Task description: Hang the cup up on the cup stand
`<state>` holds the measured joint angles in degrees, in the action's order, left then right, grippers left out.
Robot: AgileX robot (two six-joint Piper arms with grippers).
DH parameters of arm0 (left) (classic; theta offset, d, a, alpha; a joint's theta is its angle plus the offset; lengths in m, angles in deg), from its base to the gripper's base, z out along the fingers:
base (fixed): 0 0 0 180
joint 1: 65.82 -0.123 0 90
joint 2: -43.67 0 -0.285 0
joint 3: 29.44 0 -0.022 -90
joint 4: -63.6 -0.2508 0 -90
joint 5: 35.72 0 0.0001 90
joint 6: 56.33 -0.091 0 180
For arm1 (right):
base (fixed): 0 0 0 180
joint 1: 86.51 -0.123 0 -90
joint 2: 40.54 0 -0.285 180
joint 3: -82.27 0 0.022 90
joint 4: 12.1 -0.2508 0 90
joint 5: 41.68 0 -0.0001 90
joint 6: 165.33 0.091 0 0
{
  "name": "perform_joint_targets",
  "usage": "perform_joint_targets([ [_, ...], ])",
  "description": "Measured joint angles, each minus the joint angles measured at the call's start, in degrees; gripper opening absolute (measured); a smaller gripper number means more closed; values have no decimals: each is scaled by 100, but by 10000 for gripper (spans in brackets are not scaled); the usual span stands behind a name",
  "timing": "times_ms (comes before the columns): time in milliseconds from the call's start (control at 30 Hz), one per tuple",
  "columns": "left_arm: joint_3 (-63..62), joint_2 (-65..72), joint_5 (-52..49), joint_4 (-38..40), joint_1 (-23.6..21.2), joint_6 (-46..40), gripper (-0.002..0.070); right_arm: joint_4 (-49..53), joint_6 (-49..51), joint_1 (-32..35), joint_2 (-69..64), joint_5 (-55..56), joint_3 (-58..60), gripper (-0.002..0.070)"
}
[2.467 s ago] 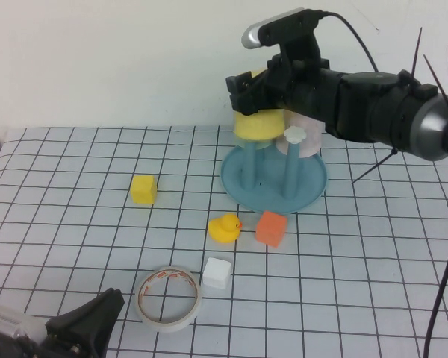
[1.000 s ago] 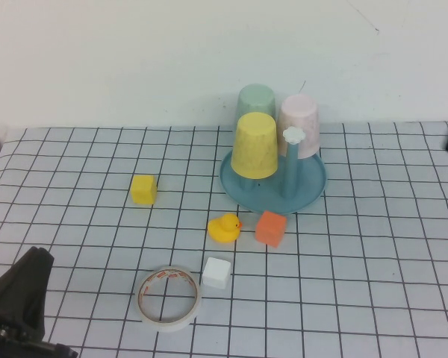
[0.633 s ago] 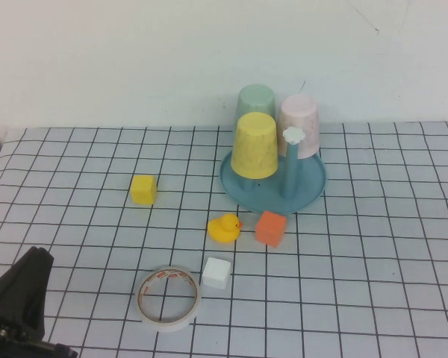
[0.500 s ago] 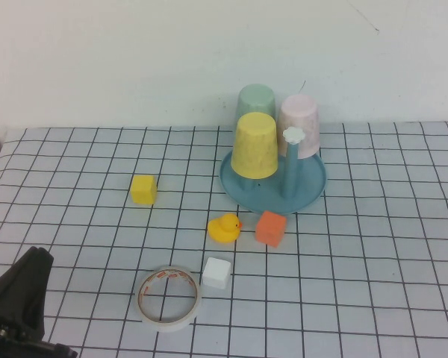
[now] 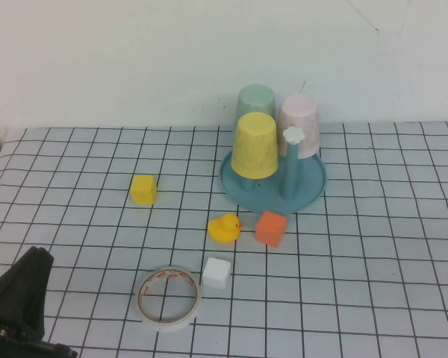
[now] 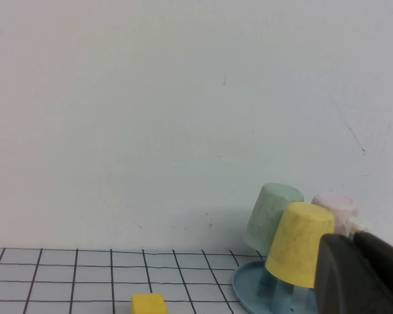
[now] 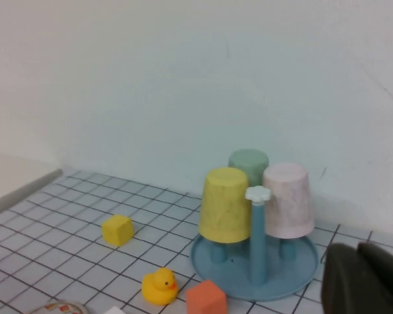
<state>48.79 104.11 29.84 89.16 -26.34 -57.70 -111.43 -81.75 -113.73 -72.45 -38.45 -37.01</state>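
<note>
The yellow cup [image 5: 254, 145] sits upside down over a peg of the blue cup stand [image 5: 310, 190], free of both grippers. It also shows in the left wrist view [image 6: 300, 243] and the right wrist view [image 7: 225, 205]. One peg with a white flower tip [image 5: 293, 135] stands bare. My left gripper [image 5: 36, 261] is at the table's front left corner, shut and empty; it shows in the left wrist view [image 6: 354, 245] too. My right gripper [image 7: 357, 252] is out of the high view, shut and empty, back from the stand.
A pale green cup [image 5: 255, 98] and a pale pink cup [image 5: 299, 123] hang on the stand's rear pegs. In front lie a rubber duck [image 5: 224, 227], an orange cube [image 5: 270, 227], a white cube [image 5: 216, 272], a tape roll [image 5: 169, 297] and a yellow cube [image 5: 143, 189].
Earlier my right gripper held the yellow cup over the stand; it has let go and pulled back out of the high view. The cup stays on its peg. Nothing on the table moved in the last second.
</note>
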Motion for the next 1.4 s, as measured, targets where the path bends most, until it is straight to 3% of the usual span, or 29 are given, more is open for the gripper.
perform_joint_targets([
  [433, 0, 0, 0, 0, 0, 0, -1, 120, -272, 54, 87, 76, 129, -1],
  [533, 0, 0, 0, 0, 0, 0, -1, 1310, 819, 256, 258, 287, 318, -1],
  [667, 0, 0, 0, 0, 0, 0, -1, 4671, 3998, 921, 696, 119, 616, -1],
  [800, 0, 0, 0, 0, 0, 11, -1, 7755, 7735, 1946, 1374, -1141, 771, -1],
  [900, 0, 0, 0, 0, 0, 11, -1, 9385, 9207, 2987, 1971, -2458, 798, -1],
  [1033, 0, 0, 0, 0, 0, 11, -1, 10044, 9549, 3613, 2412, -2596, 907, -1],
  [1133, 0, 0, -18, 0, 0, 11, -1, 10162, 9641, 3690, 2479, -2059, 1220, -1],
  [1267, 0, 0, -63, 0, 0, 11, -1, 10360, 10048, 3536, 2486, -1031, 1770, -1],
  [1400, 0, 0, -114, 0, 0, 11, -1, 10455, 10248, 3097, 2486, -906, 1797, -1],
])
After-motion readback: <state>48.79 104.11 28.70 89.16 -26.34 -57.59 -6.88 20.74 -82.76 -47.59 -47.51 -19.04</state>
